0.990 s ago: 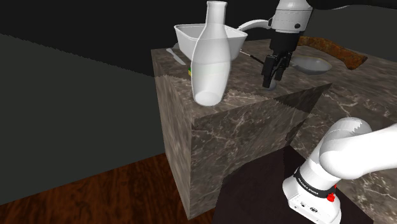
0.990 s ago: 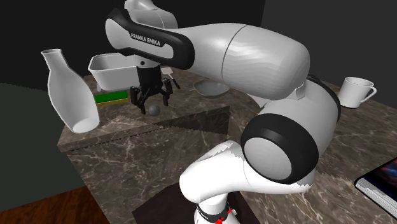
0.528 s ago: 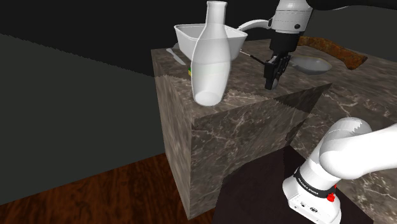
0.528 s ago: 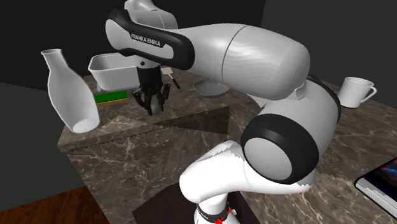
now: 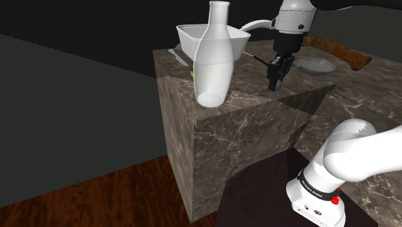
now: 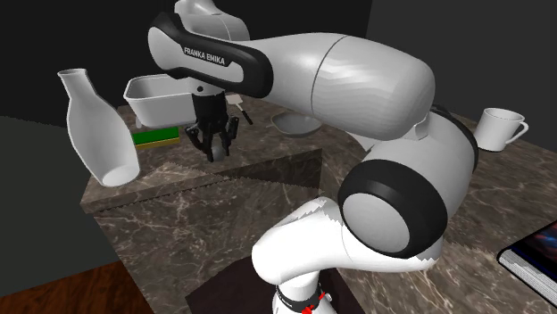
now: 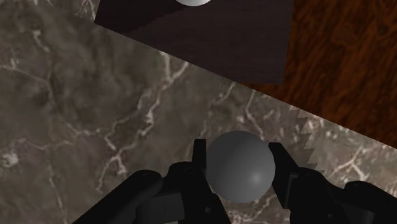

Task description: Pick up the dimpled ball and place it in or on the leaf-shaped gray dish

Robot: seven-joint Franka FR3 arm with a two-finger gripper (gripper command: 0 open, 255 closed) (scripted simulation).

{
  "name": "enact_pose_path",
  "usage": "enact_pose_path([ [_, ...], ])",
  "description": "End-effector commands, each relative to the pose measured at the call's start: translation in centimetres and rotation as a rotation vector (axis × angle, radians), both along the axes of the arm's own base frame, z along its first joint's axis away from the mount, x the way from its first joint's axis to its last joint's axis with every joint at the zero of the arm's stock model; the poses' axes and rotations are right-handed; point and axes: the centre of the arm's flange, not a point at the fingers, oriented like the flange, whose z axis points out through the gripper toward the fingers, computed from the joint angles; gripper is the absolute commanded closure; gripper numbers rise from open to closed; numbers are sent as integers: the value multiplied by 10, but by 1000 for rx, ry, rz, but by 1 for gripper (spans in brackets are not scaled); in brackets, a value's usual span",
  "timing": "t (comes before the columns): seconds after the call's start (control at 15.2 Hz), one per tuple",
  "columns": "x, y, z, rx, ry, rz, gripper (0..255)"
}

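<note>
Gripper [image 7: 238, 151] closed on the ball, one finger on each side | ball [image 7: 240, 168]: plain grey sphere, surface looks smooth, soft sheen | place: between the fingers, low over the dark veined marble counter [image 5: 245, 97], near its edge | dish [image 5: 315, 65]: shallow, grey, on the same counter, apart from the ball

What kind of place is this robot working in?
Probably a home kitchen: a dark marble-veined counter, a white carafe and a white mug on it, and wooden floor below. The end effector grips a grey ball there.
</note>
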Motion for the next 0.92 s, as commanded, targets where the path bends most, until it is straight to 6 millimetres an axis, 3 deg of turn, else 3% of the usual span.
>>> enact_pose_path([
  [0.0, 0, 0, 5, 0, 0, 0, 255],
  [0.86, 0, 0, 74, 0, 0, 0, 255],
])
